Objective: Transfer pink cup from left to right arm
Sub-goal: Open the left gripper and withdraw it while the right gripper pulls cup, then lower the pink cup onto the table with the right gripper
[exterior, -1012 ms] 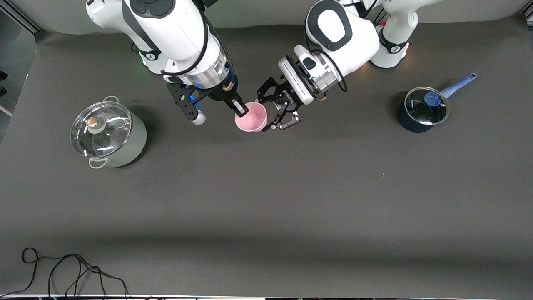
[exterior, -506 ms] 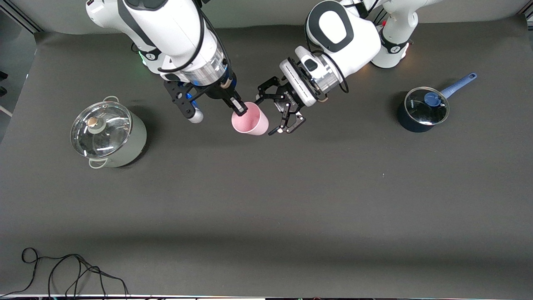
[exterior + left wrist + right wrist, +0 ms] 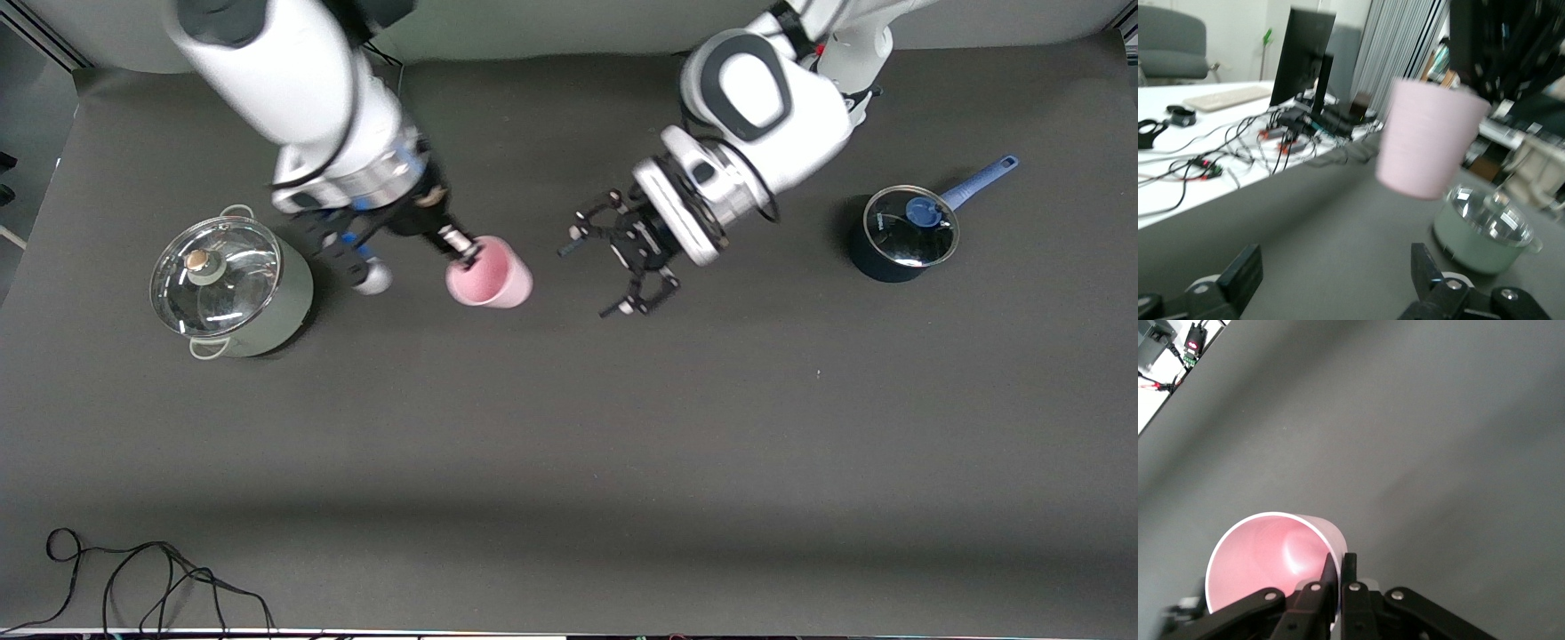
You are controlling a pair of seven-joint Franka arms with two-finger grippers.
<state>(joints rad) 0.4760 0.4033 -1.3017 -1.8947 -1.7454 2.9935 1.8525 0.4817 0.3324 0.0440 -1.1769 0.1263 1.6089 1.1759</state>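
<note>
The pink cup (image 3: 491,277) hangs tilted over the table, held by its rim. My right gripper (image 3: 464,253) is shut on that rim, one finger inside the cup and one outside. In the right wrist view the fingers (image 3: 1340,577) pinch the rim of the cup (image 3: 1265,560). My left gripper (image 3: 587,282), the skeletal one, is open and empty, a short gap away from the cup toward the left arm's end. The left wrist view shows its gripper (image 3: 1335,267) spread wide, with the cup (image 3: 1425,143) ahead of it and apart from it.
A pale green pot with a glass lid (image 3: 231,289) stands toward the right arm's end, and shows in the left wrist view (image 3: 1481,233). A dark blue saucepan with a lid (image 3: 902,233) stands toward the left arm's end. A black cable (image 3: 133,578) lies at the table's near edge.
My right gripper has carried the pink cup away from the left gripper, toward the green pot. My left gripper has drawn off the cup and stands clear of it.
</note>
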